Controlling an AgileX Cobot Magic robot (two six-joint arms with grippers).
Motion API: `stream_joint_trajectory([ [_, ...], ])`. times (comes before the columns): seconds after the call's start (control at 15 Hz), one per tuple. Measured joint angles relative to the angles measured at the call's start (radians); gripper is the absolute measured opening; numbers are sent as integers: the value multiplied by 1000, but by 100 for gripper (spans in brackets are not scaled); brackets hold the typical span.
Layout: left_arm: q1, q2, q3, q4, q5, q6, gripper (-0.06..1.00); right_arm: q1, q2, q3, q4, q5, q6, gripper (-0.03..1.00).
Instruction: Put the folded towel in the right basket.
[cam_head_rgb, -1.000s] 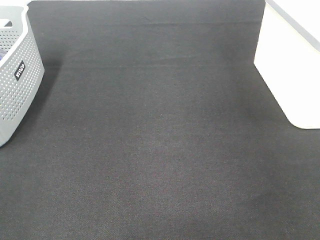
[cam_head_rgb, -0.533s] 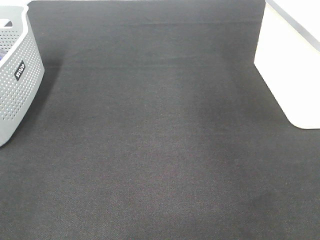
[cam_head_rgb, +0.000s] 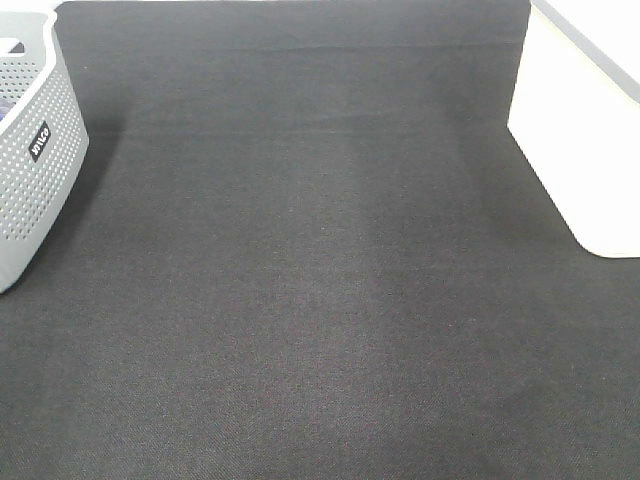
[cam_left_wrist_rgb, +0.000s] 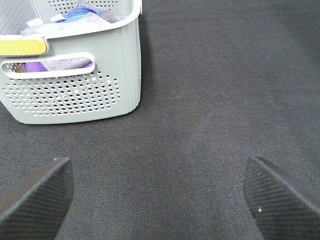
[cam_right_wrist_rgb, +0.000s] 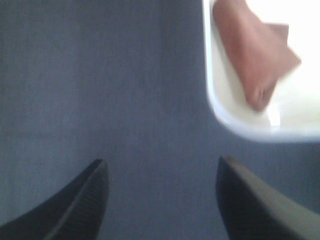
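Note:
A folded reddish-brown towel (cam_right_wrist_rgb: 255, 50) lies inside the white right basket (cam_right_wrist_rgb: 220, 107), seen in the right wrist view. That basket also shows at the right edge of the exterior view (cam_head_rgb: 585, 130). My right gripper (cam_right_wrist_rgb: 160, 200) is open and empty over the dark mat, beside the basket's corner. My left gripper (cam_left_wrist_rgb: 160, 200) is open and empty over the mat, near the grey basket (cam_left_wrist_rgb: 90, 97). Neither gripper shows in the exterior view.
The grey perforated left basket (cam_head_rgb: 30, 160) holds several purple and blue cloths (cam_left_wrist_rgb: 80, 15). A dark mat (cam_head_rgb: 320, 280) covers the table between the two baskets.

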Motion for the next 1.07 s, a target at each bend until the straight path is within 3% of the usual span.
stream_joint_trajectory([
  [0.13, 0, 0, 0, 0, 0, 0, 87, 0, -82, 70, 0, 0, 0, 60],
  [0.47, 0, 0, 0, 0, 0, 0, 87, 0, -547, 483, -21, 1, 0, 60],
  [0.73, 0, 0, 0, 0, 0, 0, 87, 0, -948, 780, -97, -43, 0, 60],
  [1.07, 0, 0, 0, 0, 0, 0, 87, 0, -1281, 985, -126, -99, 0, 60],
])
